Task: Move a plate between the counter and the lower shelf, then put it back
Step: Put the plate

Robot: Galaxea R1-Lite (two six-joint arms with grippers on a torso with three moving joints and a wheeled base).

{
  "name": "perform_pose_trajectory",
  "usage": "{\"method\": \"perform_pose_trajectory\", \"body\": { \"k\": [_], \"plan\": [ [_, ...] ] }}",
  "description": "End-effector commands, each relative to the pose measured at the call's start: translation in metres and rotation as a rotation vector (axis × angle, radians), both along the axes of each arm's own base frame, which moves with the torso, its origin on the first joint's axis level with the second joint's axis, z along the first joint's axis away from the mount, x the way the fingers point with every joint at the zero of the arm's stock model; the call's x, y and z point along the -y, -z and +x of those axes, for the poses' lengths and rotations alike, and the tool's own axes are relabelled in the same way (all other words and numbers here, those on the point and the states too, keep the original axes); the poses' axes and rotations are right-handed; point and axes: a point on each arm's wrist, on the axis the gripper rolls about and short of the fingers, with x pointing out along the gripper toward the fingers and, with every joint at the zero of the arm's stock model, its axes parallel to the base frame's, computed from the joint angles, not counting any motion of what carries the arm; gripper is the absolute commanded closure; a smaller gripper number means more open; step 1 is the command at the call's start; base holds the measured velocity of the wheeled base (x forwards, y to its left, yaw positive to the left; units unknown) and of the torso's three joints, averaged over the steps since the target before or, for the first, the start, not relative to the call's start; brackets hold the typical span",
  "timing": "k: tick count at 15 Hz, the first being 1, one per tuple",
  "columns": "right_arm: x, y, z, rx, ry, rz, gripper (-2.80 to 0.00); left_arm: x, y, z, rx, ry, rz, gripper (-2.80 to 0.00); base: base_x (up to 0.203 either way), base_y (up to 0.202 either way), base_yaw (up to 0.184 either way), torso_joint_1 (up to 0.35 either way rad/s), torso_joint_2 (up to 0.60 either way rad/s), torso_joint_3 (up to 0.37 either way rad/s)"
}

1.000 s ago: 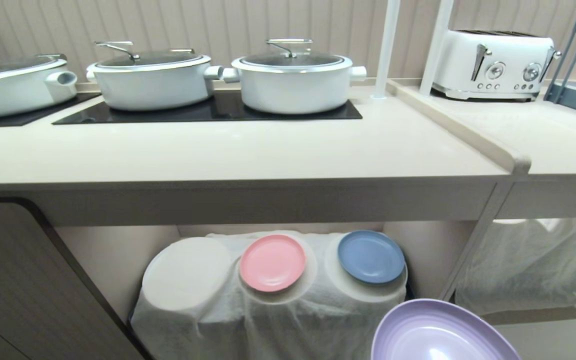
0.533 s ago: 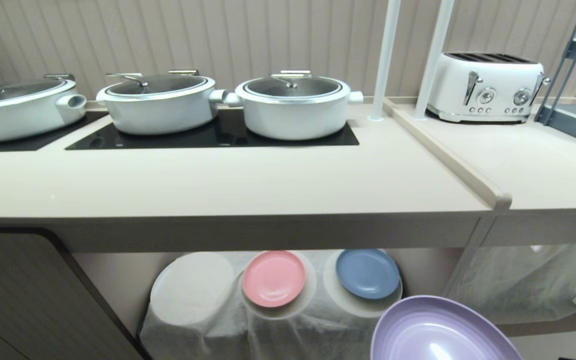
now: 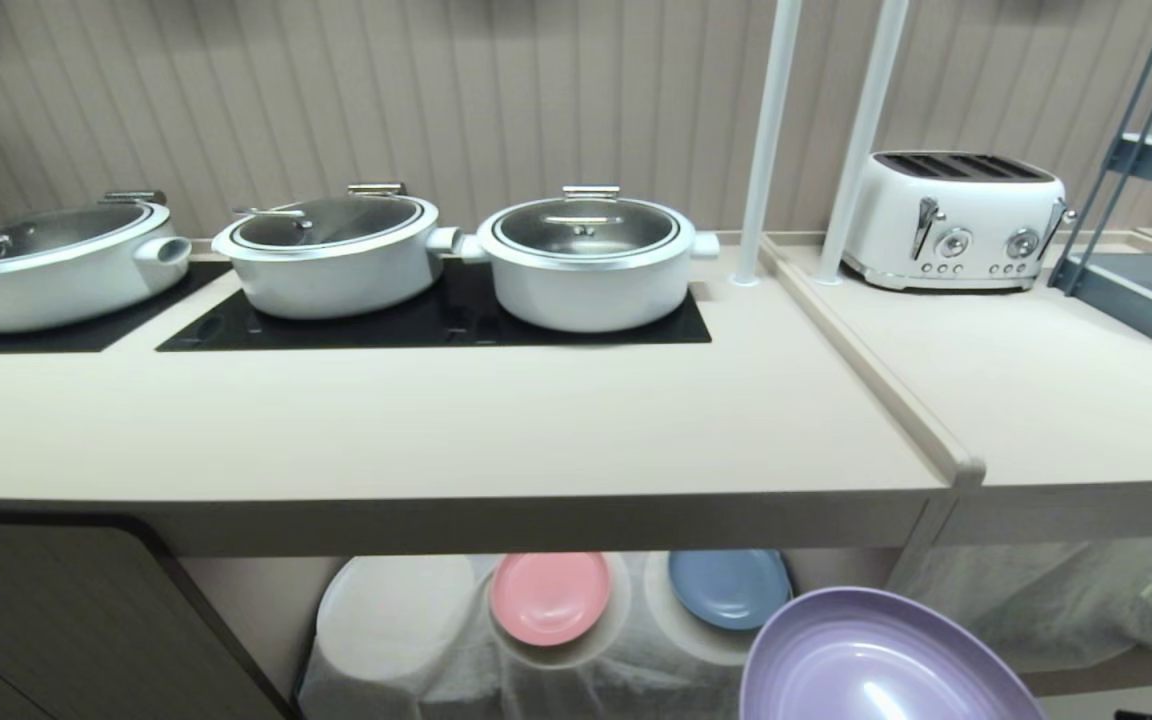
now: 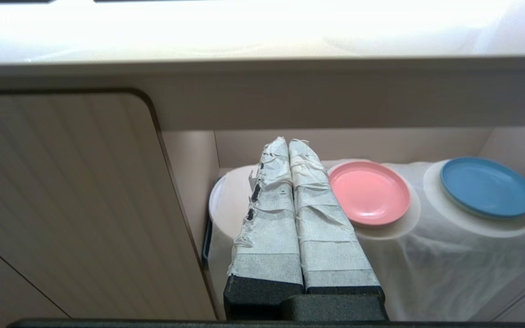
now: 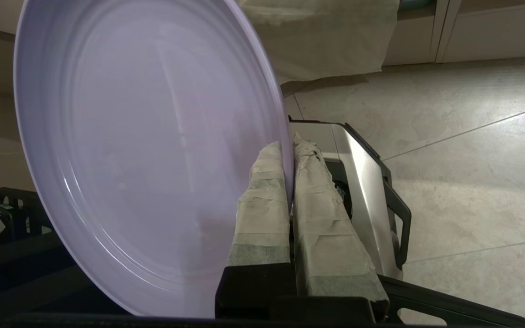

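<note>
The plate (image 3: 886, 660), a smooth, glossy lilac plastic round with faint concentric rings and a low raised rim, hung in the air at the lower right of the head view, in front of and below the counter (image 3: 436, 430), touching neither it nor the shelf below.

On the left, the counter carried three white pots (image 3: 336, 255) with glass lids on black hob panels (image 3: 436, 325); its matt beige top lay open between the hobs and the thick rounded front edge. Under that edge a wood-grain cabinet door (image 4: 71, 205) with a rounded corner closed off the left side. Beside it, in the open recess, a thin white cloth (image 4: 449, 259) draped over round stands, its leftmost top bare. The left gripper (image 4: 288, 143) pointed into this recess, its tape-wrapped fingers pressed together, holding nothing. The pink plate (image 3: 549, 597) lay on the middle stand and the blue plate (image 3: 729, 587) on the right one, apart from each other.

Further right, a raised strip divided the counter, with two white posts (image 3: 766, 140), a white toaster (image 3: 956, 220) and a grey rack (image 3: 1146, 290) beyond.

The right gripper (image 5: 288, 146) pinched the plate's rim between its taped fingers, holding it tilted over the pale tiled floor (image 5: 449, 150).
</note>
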Motion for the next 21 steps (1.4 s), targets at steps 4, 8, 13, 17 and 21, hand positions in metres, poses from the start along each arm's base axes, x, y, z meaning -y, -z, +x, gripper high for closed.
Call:
{"method": "perform_pose_trajectory", "body": {
  "k": [4,8,13,17,21],
  "plan": [
    [-0.0003,-0.0010,0.0013,-0.001,0.000,0.003,0.00,0.0000,0.0000,0.0000,0.000,0.000,0.000,0.00,0.000,0.000,0.000,0.270,-0.56,-0.295],
    [-0.0005,-0.0010,0.0022,-0.003,0.000,0.002,0.00,0.0000,0.0000,0.0000,0.000,0.000,0.000,0.00,0.000,0.000,0.000,0.190,-0.38,-0.199],
    [-0.0005,-0.0010,0.0022,-0.003,0.000,0.002,0.00,0.0000,0.0000,0.0000,0.000,0.000,0.000,0.00,0.000,0.000,0.000,0.166,-0.34,-0.171],
    [-0.0008,-0.0008,0.0026,-0.006,-0.006,0.009,0.00,0.0000,0.0000,0.0000,0.000,0.000,0.000,0.00,0.000,0.000,0.000,0.167,-0.33,-0.165],
    [-0.0010,-0.0017,0.0033,-0.004,-0.007,0.010,0.00,0.0000,0.0000,0.0000,0.000,0.000,0.000,0.00,0.000,0.000,0.000,0.157,-0.32,-0.158]
  ]
}}
